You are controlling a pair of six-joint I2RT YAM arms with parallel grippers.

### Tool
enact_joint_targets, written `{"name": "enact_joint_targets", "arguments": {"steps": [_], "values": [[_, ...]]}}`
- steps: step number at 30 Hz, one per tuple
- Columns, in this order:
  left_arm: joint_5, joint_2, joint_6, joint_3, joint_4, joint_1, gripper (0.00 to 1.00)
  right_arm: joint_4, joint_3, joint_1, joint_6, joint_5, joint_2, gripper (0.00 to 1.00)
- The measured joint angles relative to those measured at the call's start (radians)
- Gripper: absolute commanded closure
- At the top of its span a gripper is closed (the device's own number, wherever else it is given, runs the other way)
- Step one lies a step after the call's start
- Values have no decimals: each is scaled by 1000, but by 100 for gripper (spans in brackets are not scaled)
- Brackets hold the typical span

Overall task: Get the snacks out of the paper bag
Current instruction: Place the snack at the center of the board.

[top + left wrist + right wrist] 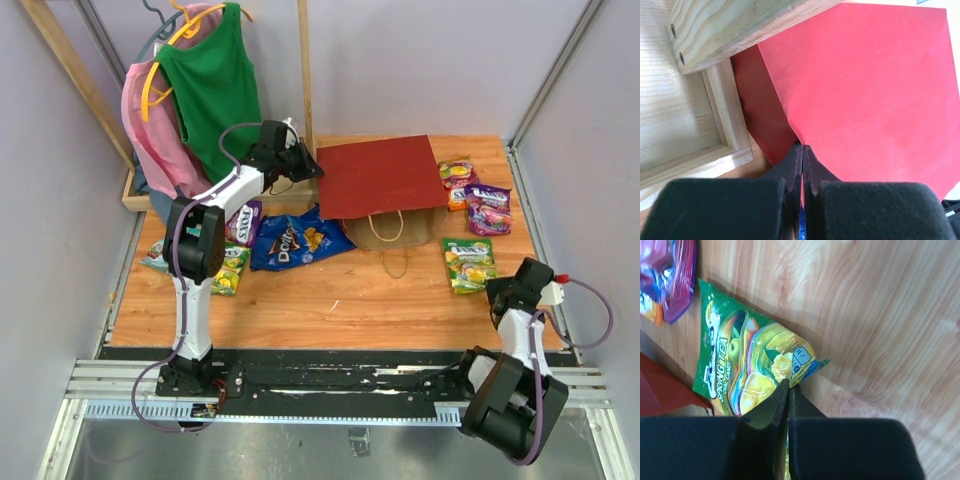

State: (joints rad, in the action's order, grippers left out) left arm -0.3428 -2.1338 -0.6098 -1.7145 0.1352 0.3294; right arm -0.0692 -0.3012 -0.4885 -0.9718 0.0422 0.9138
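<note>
Snacks (290, 240) already lie on the surface around the tipped paper bag (385, 175), its inside unseen, so little seems left; the left gripper (802, 146), at the bag's corner, and the right gripper (788, 385) are both closed.

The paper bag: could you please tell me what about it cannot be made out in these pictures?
- Top view: whether anything is inside the bag; its red upper wall covers all but the brown mouth.
- Left wrist view: mouth and handles fall outside the frame; the left fingers cover the pinched corner.
- Right wrist view: only a red corner shows; the left edge cuts off the rest.
</note>
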Motion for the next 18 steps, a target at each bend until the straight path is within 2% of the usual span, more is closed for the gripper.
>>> {"name": "enact_joint_targets", "arguments": {"steps": [5,10,13,15,17,18], "values": [[0,0,0,0,0,0,99,58,-1,-91,-40,13,50,99],[-1,0,0,0,-2,0,99,46,-47,-176,-41,20,56,96],[-2,0,0,1,-4,0,100,45,-88,-232,-42,37,62,88],[-3,0,0,2,-6,0,100,45,-103,-256,-45,45,64,70],[-3,0,0,2,-6,0,99,45,-113,-268,-47,55,66,28],[-4,0,0,2,-6,0,99,45,-116,-270,-48,64,68,11]]}}
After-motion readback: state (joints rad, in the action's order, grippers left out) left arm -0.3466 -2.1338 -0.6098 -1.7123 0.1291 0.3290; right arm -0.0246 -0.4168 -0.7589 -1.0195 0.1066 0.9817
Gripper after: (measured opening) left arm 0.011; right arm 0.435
